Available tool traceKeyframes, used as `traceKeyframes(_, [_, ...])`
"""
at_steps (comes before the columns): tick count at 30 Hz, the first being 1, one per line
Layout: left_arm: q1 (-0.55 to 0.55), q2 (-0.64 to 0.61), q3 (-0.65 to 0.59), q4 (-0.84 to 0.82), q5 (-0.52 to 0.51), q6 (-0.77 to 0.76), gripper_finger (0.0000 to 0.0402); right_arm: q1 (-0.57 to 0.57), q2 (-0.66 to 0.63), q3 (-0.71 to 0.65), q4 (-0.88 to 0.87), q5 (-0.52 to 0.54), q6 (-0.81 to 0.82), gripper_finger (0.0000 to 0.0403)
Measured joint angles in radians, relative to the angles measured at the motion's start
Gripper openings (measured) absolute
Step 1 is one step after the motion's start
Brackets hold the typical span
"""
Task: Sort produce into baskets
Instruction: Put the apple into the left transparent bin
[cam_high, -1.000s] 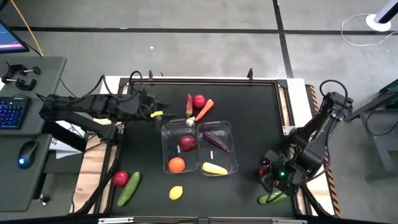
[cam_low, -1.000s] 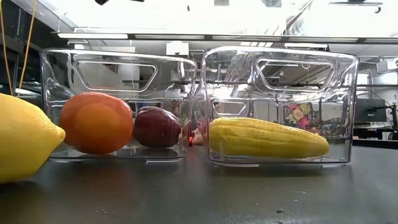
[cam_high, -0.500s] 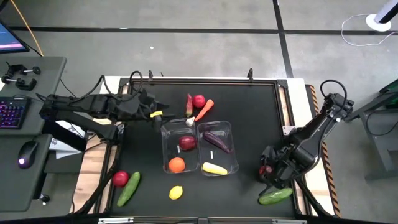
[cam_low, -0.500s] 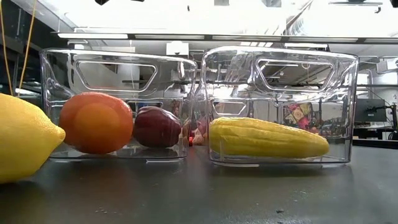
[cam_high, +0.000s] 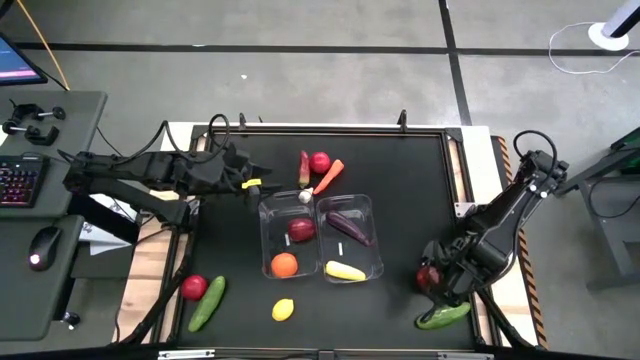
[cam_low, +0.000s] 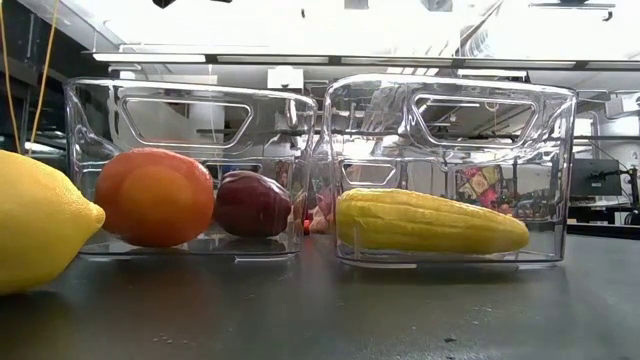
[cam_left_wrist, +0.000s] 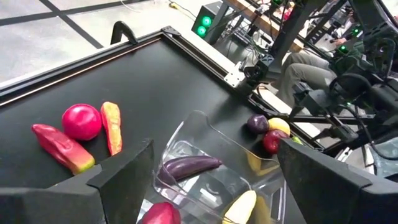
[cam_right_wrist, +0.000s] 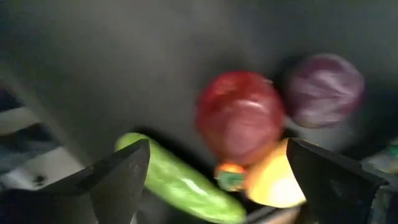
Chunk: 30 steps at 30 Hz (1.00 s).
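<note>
At the lower right of the high view, the right gripper (cam_high: 437, 283) hangs over a red apple (cam_high: 428, 276) beside a cucumber (cam_high: 442, 316), jaws spread wide, holding nothing. Left gripper (cam_high: 252, 184) waits, also spread, by the baskets (cam_high: 318, 200) mid-frame.

The whole desk (cam_high: 400, 180) is seen from straight above. Both clear bins (cam_low: 185, 165) are seen from desk height, very near, and also from above. The wrist views are aimed forward, past dark fingers (cam_left_wrist: 118, 180).
</note>
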Motion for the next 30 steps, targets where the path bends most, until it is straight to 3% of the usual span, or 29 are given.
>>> traceKeyframes(6, [0.0, 0.0, 0.0, 0.0, 0.0, 0.0, 0.0328, -0.013, -0.001, -0.01, -0.114, 0.001, 0.007, 0.0372])
traceKeyframes(13, [0.0, 0.0, 0.0, 0.0, 0.015, -0.006, 0.0328, -0.013, -0.001, -0.127, 0.069, -0.09, 0.042, 0.0372])
traceKeyframes(20, [0.0, 0.0, 0.0, 0.001, 0.021, -0.025, 0.0328, -0.013, -0.001, -0.204, 0.108, -0.091, 0.113, 0.0372])
traceKeyframes(30, [0.0, 0.0, 0.0, 0.001, 0.022, -0.027, 0.0328, -0.013, -0.001, -0.304, 0.298, -0.074, 0.131, 0.0372])
